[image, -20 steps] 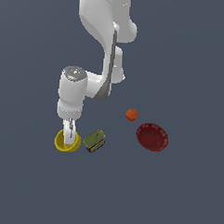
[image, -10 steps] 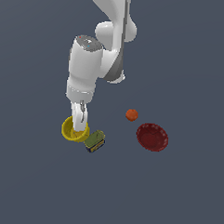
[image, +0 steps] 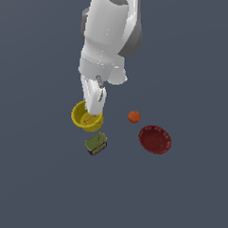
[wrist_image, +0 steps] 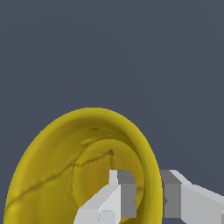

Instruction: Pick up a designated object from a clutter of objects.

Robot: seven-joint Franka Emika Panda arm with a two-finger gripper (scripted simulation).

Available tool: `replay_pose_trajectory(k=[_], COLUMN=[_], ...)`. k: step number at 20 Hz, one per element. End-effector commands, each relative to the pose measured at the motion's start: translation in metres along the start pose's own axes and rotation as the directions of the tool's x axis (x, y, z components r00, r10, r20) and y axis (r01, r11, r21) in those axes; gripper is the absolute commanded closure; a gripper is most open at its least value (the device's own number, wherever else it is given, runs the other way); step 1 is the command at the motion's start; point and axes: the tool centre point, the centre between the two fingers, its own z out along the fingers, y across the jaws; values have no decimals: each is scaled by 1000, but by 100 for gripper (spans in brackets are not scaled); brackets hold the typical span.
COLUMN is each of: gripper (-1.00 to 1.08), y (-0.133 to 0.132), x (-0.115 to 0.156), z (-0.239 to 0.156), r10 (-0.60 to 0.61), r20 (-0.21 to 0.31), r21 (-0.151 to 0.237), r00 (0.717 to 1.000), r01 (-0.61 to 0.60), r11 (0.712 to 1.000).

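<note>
1. The white two-fingered gripper (wrist_image: 146,197) is closed on the wall of the small bright yellow round cup-like bowl (image: 86,117): in the wrist view one finger is inside the bowl and the other is outside, with the thick rim pinched between them.
2. Compared with one second ago, the yellow bowl has gone up with the arm. It now appears higher in the exterior view and tilted, with its opening turned partly toward the camera, so I judge that it is off the floor and the pick-up is almost done.
3. The inside of the yellow bowl is empty apart from the inner finger; only a thin crack-like line and a small dark dot show on its surface.
4. The olive-green can with the blue and yellow label (image: 96,143) stands upright just below the yellow bowl in the exterior view. It is apart from the bowl and has not moved.
5. The small orange ball (image: 133,117) stays toward the exterior view's right of the yellow bowl, near it but not touching.
6. The wide, flat dark red bowl (image: 155,139) lies farther from the yellow bowl than the ball, on the same side, and nothing is in it.
</note>
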Motion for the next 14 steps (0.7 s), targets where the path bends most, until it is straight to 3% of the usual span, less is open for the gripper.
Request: replay_pose_trajectory(k=[1,14], gripper=[108,108], y=[-4,-23], x=[-5,-32], z=[-26,-147], r10=[1,-1], r20=[-2,-1], r21=[2,2], r00=[1000,1000], r01=[-1,1], r11=[1000,1000])
